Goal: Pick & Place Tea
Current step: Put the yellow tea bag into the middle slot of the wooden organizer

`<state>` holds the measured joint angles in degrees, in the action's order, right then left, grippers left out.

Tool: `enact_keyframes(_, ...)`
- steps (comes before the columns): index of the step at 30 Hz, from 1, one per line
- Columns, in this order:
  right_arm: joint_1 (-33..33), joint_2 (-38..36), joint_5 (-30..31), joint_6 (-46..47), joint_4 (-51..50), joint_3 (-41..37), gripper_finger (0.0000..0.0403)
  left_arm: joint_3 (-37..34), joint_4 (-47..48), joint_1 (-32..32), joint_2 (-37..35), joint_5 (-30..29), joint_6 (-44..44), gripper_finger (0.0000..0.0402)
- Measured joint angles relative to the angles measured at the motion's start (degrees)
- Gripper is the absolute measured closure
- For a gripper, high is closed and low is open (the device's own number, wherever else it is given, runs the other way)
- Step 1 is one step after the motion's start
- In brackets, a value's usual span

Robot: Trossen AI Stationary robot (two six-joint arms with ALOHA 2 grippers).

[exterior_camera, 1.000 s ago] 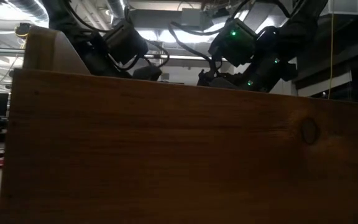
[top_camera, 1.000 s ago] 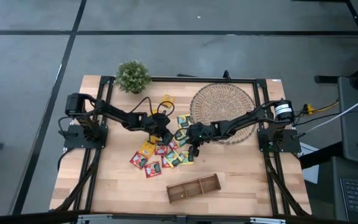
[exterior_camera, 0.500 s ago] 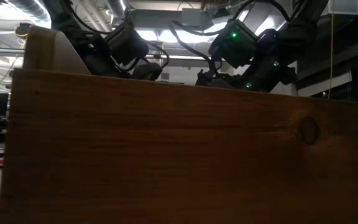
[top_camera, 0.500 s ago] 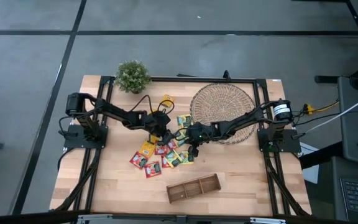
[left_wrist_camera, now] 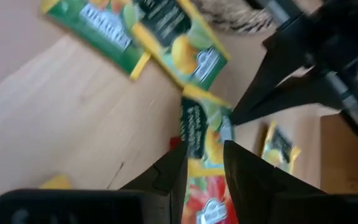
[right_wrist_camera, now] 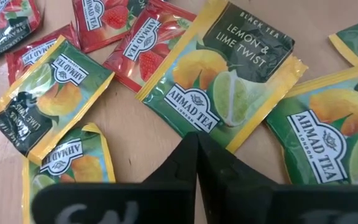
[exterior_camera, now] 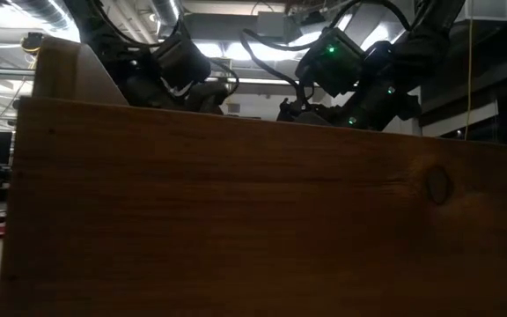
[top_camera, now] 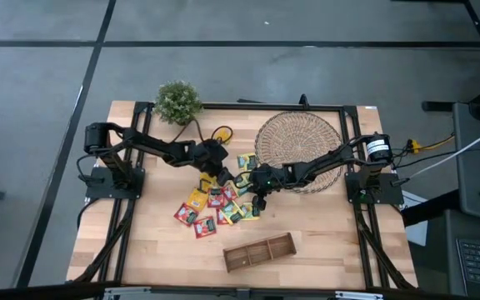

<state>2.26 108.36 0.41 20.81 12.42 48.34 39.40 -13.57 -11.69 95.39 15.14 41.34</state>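
Closest to the low camera, the wooden compartment tray (exterior_camera: 262, 211) fills the view, its wall hiding the table behind it; seen from above, the tray (top_camera: 259, 252) lies near the front edge, apparently waiting to receive sachets. Behind it, the tea sachets (top_camera: 217, 205) lie scattered flat on the table (top_camera: 140, 250) in a loose cluster, red, yellow and green wrappers mixed, none held. Both arms reach into this pile from opposite sides. The right gripper (right_wrist_camera: 196, 146) hangs low with its fingers pressed together and empty, tips just over a lemon-and-lime sachet (right_wrist_camera: 222, 74), probably lining up a pick. The left gripper (left_wrist_camera: 205, 163) is at the pile's far side, fingers parted with nothing between them, a green-and-yellow sachet (left_wrist_camera: 201, 127) lying just ahead. Farther back sit the round woven mat (top_camera: 299, 142) and a small potted plant (top_camera: 177, 101), clear of the work.
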Motion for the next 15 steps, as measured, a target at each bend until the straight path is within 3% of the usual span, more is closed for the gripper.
enact_keyframes(15,0.0,0.09,0.04,-0.06,1.68,-0.09,0.0395,0.07,-0.08,1.52,4.68,0.02,0.7,0.0302)
